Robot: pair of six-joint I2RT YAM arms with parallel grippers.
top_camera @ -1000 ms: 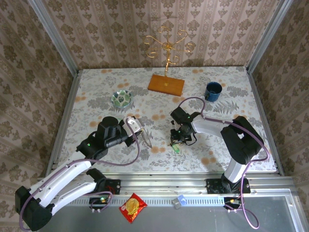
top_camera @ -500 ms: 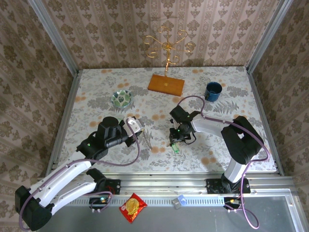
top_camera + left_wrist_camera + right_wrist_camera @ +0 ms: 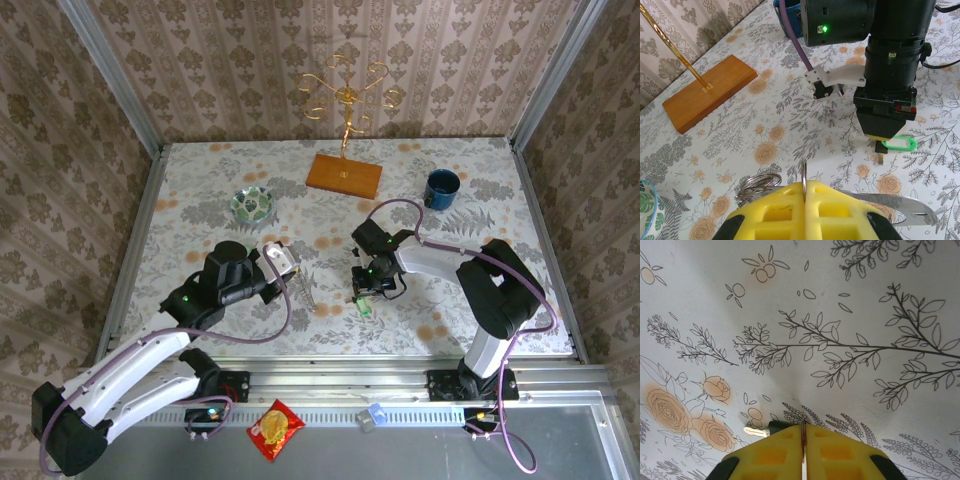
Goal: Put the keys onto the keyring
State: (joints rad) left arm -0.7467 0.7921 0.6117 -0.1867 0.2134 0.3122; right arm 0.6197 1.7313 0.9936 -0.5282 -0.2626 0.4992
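My left pincer (image 3: 290, 270) is clamped on the keyring (image 3: 303, 289). From above, my right pincer (image 3: 367, 292) stands upright over the green key (image 3: 367, 308), apart from the ring.

At the left wrist, the hoop sits edge-on between my yellow fingers (image 3: 770, 215); I should hold it steady.

At the right wrist, the fingers (image 3: 775, 450) are pressed together low over the table (image 3: 880, 300). Whether they caught the key I cannot tell, so I'd check before lifting.
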